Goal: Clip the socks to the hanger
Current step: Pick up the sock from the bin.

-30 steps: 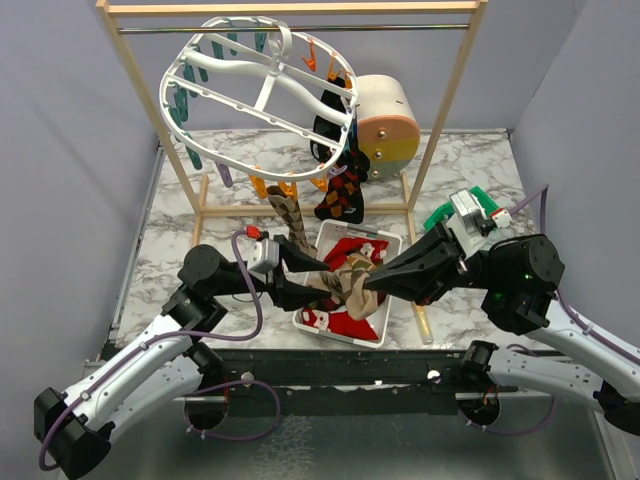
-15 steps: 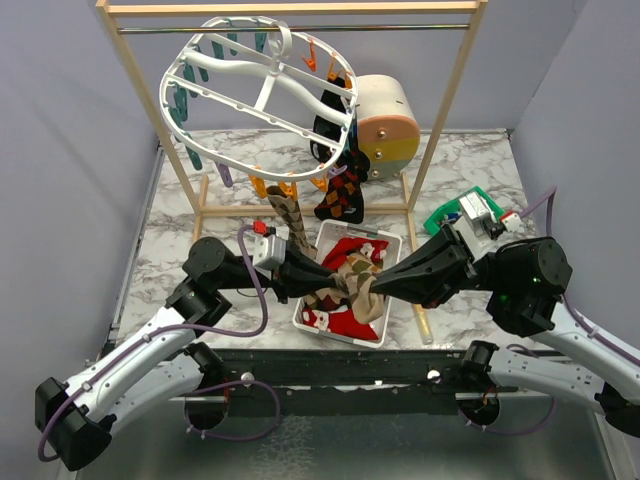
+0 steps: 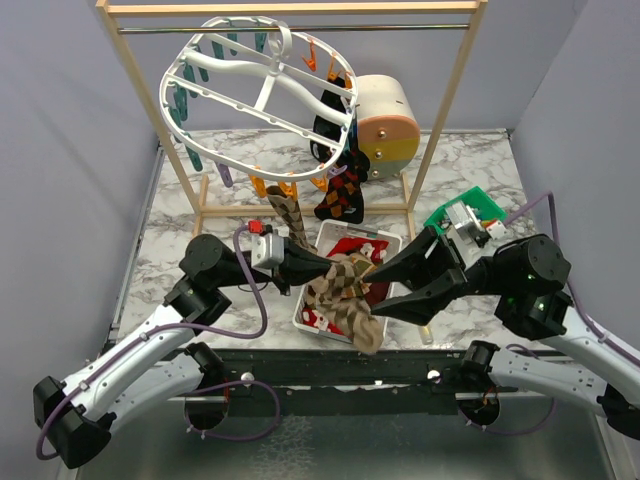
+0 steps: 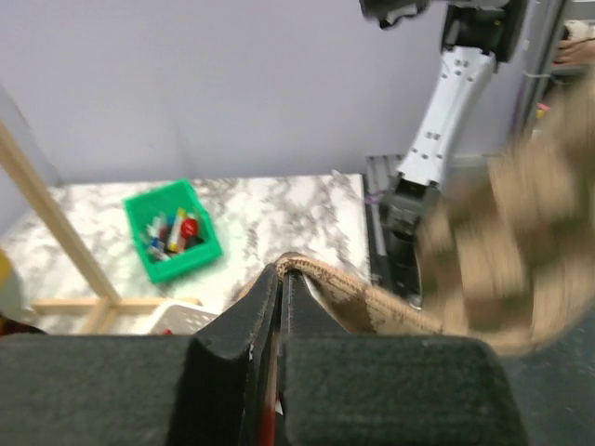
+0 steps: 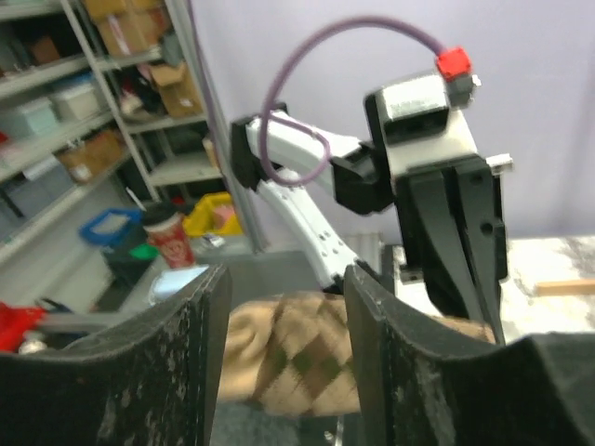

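**Entry: tan argyle sock, held above the basket. Hazards and arm pose.**

Location of item: the argyle sock (image 3: 345, 300) hangs in the air over the near end of the white basket (image 3: 392, 240), well below and in front of the hanger (image 3: 270, 78). Red socks (image 3: 352, 250) lie in the basket. Other socks (image 3: 340, 195) hang clipped at the hanger's lower rim.

Hazards:
- The left gripper (image 3: 322, 268) pinches only the sock's edge, as the left wrist view shows. A sharp swing could pull the fabric free and drop it outside the basket, over the edge of the table.
- The loose end dangles low and blurred. It could snag the basket rim and tip the basket.
- The right gripper (image 3: 373, 297) sits very near the left one. A misjudged closing could catch the opposite fingers, or take too little cloth.

Pose:
- Left arm: reaches inward from the left, jaws clamped tight on the sock's cuff edge.
- Right arm: reaches inward from the right, level with the sock, jaws spread wide and holding nothing. In the right wrist view the sock lies across the gap between its fingers (image 5: 177, 372).
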Robot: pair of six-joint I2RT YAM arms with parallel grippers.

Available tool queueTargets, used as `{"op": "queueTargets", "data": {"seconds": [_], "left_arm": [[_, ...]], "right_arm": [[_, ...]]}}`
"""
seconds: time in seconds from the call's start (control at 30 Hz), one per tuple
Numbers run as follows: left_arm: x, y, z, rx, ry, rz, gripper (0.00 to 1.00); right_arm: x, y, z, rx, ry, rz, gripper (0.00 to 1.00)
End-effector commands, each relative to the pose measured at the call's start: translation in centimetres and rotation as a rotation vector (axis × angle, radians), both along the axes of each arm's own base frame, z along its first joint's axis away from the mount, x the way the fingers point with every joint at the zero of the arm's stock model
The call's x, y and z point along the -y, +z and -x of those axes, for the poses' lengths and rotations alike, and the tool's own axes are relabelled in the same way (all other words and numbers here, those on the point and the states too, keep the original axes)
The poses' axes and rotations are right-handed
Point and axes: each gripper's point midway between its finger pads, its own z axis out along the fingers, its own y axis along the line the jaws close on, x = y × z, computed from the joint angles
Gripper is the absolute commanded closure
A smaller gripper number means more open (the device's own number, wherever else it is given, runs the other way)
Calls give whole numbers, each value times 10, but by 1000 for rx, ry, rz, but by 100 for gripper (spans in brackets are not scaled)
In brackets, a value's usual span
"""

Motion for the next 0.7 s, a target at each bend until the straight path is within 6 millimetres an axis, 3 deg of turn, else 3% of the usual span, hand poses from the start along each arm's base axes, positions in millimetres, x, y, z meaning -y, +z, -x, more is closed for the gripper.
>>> {"op": "queueTargets", "data": {"seconds": [0.0, 0.13, 0.3, 0.4, 0.53, 0.67], "left_arm": [[-10, 48, -17, 193, 139, 91, 100], [-16, 65, -32, 311, 245, 109, 100], [-27, 81, -50, 459, 375, 111, 100], [-32, 83, -51, 583, 406, 95, 100], [-38, 81, -51, 768, 437, 64, 100], [-42, 73, -43, 943, 433, 36, 100]], "right_arm": [[10, -24, -1, 7, -49, 124, 35], [23, -27, -17, -15, -190, 117, 27], [32, -30, -76, -206, -503, 41, 27], [21, -33, -96, -358, -548, 17, 26], [-4, -20, -101, -485, -480, -15, 24], [-12, -12, -110, -521, -487, -21, 23]]}}
